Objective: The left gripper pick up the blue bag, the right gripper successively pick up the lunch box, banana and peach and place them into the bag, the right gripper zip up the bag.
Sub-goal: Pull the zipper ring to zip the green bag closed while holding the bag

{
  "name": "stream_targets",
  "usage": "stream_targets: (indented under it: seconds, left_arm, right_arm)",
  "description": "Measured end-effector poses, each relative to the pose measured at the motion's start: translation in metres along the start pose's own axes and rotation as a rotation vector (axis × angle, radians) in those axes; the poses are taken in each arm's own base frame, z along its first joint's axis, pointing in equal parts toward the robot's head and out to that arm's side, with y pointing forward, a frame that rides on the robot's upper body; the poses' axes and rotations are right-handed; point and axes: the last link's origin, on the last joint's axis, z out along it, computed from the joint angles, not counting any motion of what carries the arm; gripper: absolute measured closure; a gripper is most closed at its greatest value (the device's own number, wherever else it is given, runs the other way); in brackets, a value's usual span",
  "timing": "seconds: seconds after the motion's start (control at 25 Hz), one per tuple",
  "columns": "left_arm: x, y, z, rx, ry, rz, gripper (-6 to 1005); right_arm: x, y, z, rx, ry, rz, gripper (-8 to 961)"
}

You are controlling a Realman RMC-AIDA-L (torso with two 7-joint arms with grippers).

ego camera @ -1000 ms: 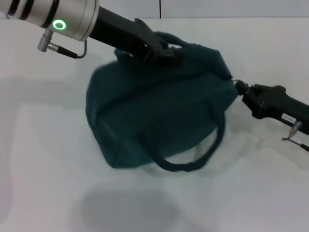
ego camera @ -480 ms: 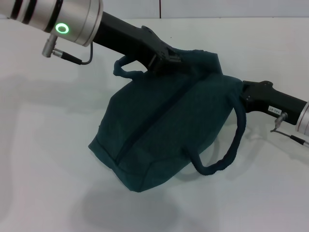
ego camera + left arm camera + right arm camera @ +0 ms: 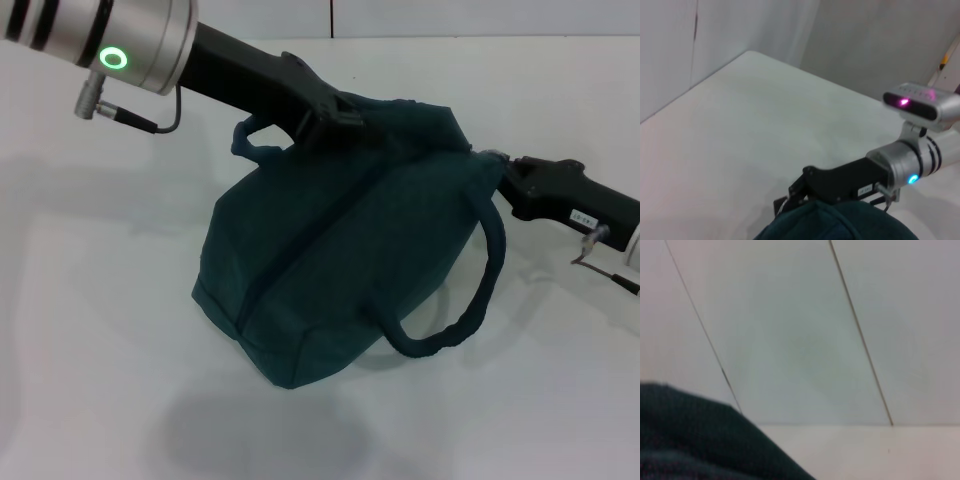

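In the middle of the white table [image 3: 90, 330], the blue bag [image 3: 340, 260] hangs tilted, its top edge lifted highest at the left gripper and its bottom corner sagging toward the near left, where it meets the tabletop or comes very close to it. Its long axis runs diagonally from the near left up to the far right, along a seam that crosses the fabric the same way. One carry handle [image 3: 470, 300] droops in a loop off the near right side; the other handle [image 3: 252, 140] sticks out as a small loop at the far left, just beside the left gripper.

The left gripper [image 3: 345, 122] reaches in from the far left and is clamped on the bag's upper edge, with fabric bunched around its tip. The right gripper [image 3: 487, 165] comes in from the right and meets the bag at its far right corner; whether its fingers are pinched on the cloth or merely against it cannot be told. In the left wrist view the right gripper [image 3: 790, 197] sits just above a fold of the bag [image 3: 840, 222].
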Motion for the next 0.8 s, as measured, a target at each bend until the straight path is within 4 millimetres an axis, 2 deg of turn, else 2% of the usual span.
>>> stream_targets:
  seconds: [0.2, 0.4, 0.6, 0.8]
  left_arm:
    - [0.002, 0.001, -0.001, -0.006, 0.012, 0.003, 943]
    - [0.001, 0.001, -0.001, -0.009, 0.014, -0.001, 942]
    - [-0.002, 0.0, -0.001, -0.011, 0.014, -0.011, 941]
    - [-0.004, 0.0, -0.001, -0.01, 0.015, 0.003, 940]
  right_arm:
    - [0.006, 0.004, 0.009, -0.015, 0.069, -0.03, 935]
    - [0.008, 0.008, 0.009, -0.034, 0.077, -0.035, 935]
    - [0.011, 0.013, 0.003, -0.063, 0.056, -0.018, 935]
    - [0.02, 0.022, -0.023, -0.128, 0.022, 0.012, 935]
